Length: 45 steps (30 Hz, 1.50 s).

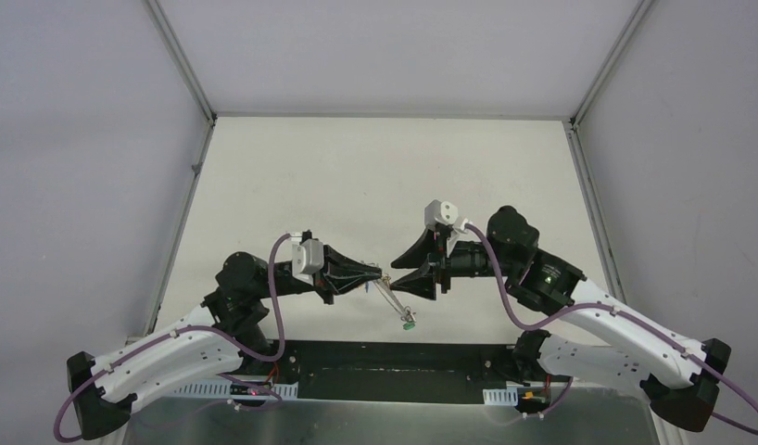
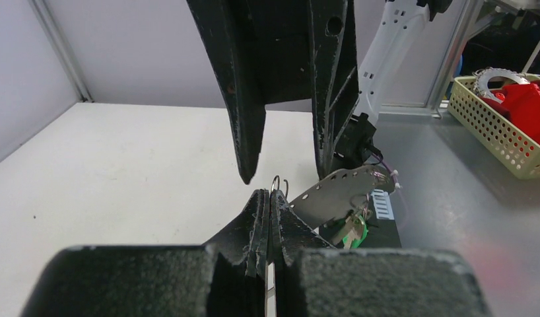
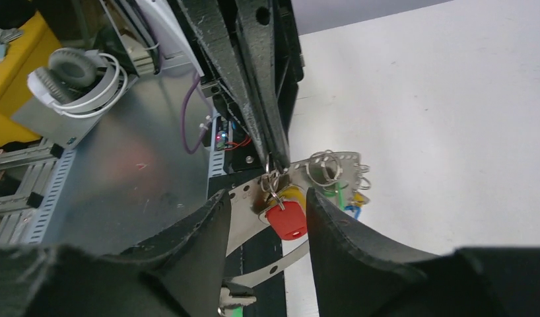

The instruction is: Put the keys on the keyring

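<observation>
The right gripper point(image 3: 267, 193) is open, its two black fingers standing well apart. Between them in the right wrist view hangs a red key point(image 3: 287, 222), with a clear gap only on the left side of it. A yellow key point(image 3: 295, 195) sits just behind the red one. Both hang on the keyring point(image 3: 244, 198), a flat grey band with holes that is held up over the near edge of the table point(image 3: 452, 99). Further along the band there is a bunch of small wire rings point(image 3: 325, 165), with a green key point(image 2: 352, 231) hanging below.

The left gripper point(image 2: 270, 201) comes in from the opposite side. Its fingers are pressed together on the top edge of the keyring, where a small wire loop point(image 2: 275, 185) sticks up. I cannot tell whether they pinch the band itself or only the loop.

Beyond the grippers, off the table, the left wrist view shows a pale yellow mesh basket point(image 2: 498, 142). It holds red parts point(image 2: 531, 105) and a grey toothed disc point(image 2: 495, 76). In the right wrist view a yellow box point(image 3: 10, 92) stands on the metal bench point(image 3: 135, 165), and its contents cannot be made out. A white band with grey padded ends point(image 3: 76, 76) lies at its side, in or beside it I cannot tell.
</observation>
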### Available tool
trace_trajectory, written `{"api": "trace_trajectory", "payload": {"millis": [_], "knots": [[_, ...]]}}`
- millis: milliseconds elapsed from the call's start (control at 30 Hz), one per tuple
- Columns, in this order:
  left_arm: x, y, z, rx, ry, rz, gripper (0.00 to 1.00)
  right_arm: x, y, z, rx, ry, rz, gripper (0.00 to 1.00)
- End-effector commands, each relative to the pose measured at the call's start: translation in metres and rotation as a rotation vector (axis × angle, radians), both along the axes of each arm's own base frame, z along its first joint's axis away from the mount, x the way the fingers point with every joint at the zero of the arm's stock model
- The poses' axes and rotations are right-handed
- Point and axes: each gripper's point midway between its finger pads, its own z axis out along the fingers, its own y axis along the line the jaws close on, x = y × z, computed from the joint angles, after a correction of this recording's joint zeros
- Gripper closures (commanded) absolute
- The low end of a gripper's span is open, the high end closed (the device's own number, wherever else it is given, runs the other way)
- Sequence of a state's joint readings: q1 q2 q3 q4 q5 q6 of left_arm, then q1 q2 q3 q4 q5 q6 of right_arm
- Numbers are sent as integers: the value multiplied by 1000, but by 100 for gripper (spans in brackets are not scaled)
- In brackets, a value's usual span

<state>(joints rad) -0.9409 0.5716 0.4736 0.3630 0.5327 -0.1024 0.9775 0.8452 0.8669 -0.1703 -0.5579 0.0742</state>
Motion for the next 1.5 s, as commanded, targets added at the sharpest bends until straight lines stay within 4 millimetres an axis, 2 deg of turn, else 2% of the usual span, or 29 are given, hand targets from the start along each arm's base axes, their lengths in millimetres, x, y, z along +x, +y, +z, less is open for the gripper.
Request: {"api": "trace_trajectory", "payload": {"millis": [0,100,167,233,300,433,567,767,867,1067,1267,1400,1467], "knots": [[-8,8,35,-122,-110,-10,100,-23,4,30,120,-91,161,53],[-7,8,35,-124,-104,-8,100,-21,5,26,118,-92,154,54],[-7,7,35,-125,-100,-8,100,-19,6,24,113,-86,144,61],[-7,7,36,-126,-96,-9,100,-17,8,25,119,-84,136,72],[-7,7,35,-126,-90,-12,100,-15,9,24,119,-76,126,76],[-7,6,35,-126,-83,-15,100,-11,12,22,109,-66,114,74],[-7,6,35,-128,-80,-15,100,-10,14,19,101,-60,111,66],[-6,6,36,-134,-71,-10,100,-8,16,14,87,-41,109,65],[-6,6,35,-140,-70,-10,100,-3,19,17,105,-46,83,72],[-6,7,35,-144,-74,-10,100,2,20,12,84,-39,61,100],[-6,8,35,-143,-75,-9,100,4,15,9,69,-40,29,100],[-6,8,36,-144,-74,-8,100,5,14,8,69,-40,22,60],[-7,8,36,-143,-73,-9,100,4,14,6,64,-35,24,51]]}}
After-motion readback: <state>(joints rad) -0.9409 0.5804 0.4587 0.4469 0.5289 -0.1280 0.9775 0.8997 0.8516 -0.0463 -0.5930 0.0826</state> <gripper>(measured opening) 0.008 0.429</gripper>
